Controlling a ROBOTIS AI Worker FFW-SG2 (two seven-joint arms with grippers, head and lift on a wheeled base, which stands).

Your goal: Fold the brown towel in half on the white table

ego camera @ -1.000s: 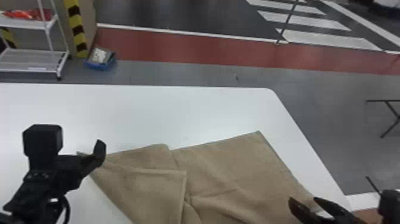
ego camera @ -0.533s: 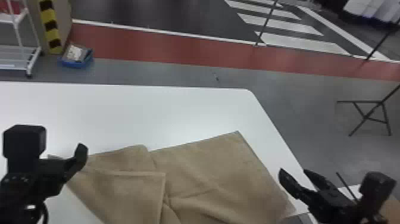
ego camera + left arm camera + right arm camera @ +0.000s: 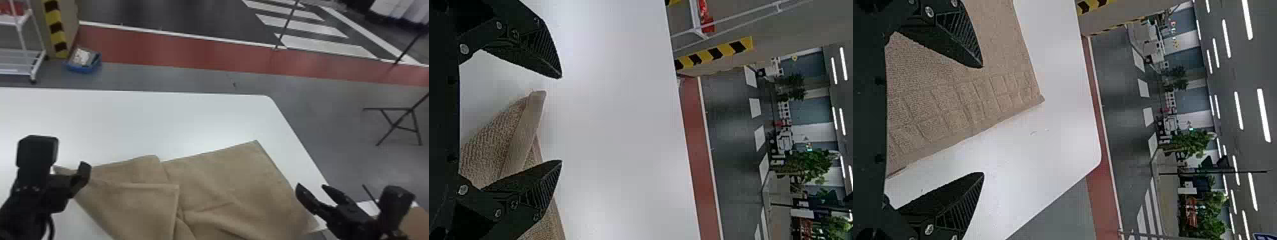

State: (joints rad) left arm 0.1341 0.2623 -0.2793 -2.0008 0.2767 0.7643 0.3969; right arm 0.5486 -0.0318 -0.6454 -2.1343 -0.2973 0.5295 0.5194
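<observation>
Brown towel (image 3: 242, 178), seemingly rough cloth.

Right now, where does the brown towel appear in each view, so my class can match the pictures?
Head view: the towel lies across the lower middle, on the white table.
Left wrist view: a towel corner shows between the open left gripper's fingers.
Right wrist view: the towel shows behind one right gripper finger and partly across the gap.
Shared landmark: the red floor strip.

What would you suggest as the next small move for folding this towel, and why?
Probably ease the left gripper down and close it on the left corner of the brown towel: its fingers stand open, with that corner showing between them.
</observation>
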